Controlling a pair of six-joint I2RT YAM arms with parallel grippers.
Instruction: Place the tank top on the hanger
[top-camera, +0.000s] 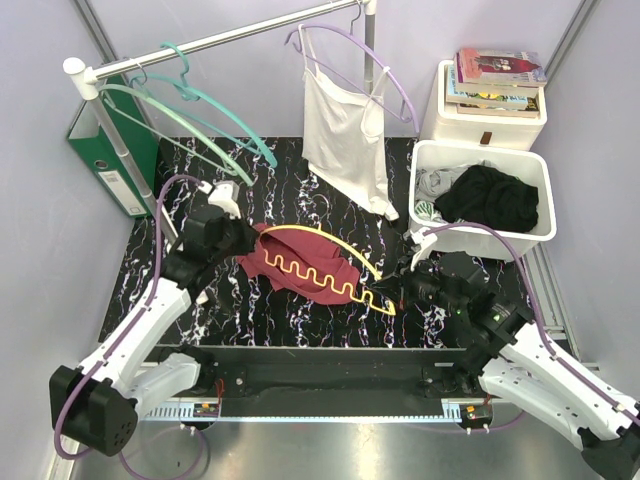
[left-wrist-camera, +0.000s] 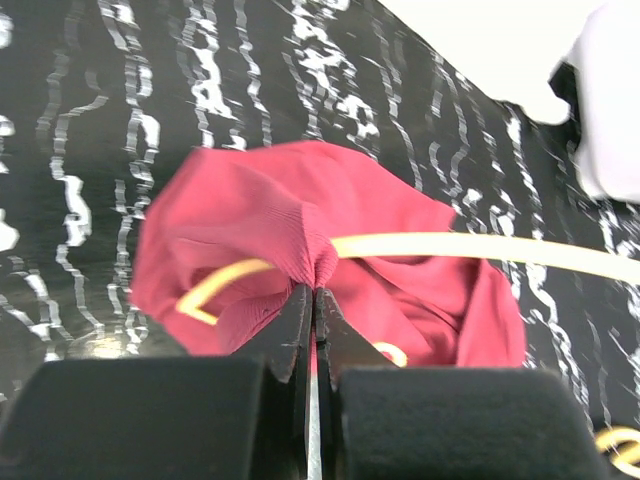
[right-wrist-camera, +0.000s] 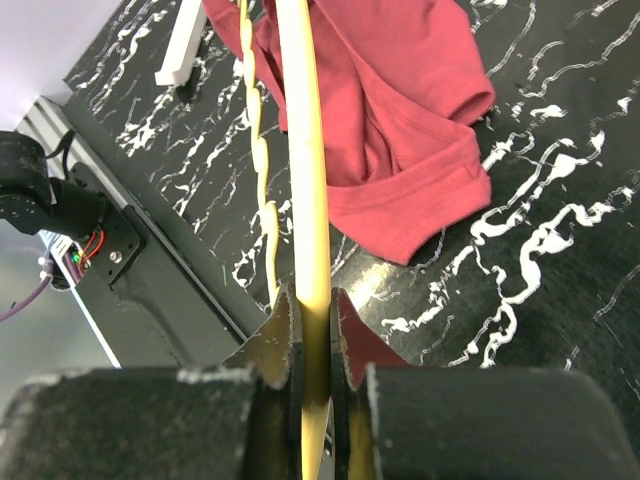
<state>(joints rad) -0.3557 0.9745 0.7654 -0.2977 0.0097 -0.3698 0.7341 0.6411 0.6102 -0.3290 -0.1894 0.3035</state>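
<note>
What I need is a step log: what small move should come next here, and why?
Probably draw the left gripper, shut on the tank top, a little way over the near end of the hanger. The yellow arm slips under the pinched fold, but most of the fabric lies bunched beneath the hanger, and the right gripper clamps the other end.

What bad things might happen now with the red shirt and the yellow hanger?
The left gripper pinches only a small fold of the tank top, so the cloth might slip free. The right gripper holds the hanger by one thin end, so it may twist when pulled. The bunched fabric could also catch on the wavy lower bar.
</note>
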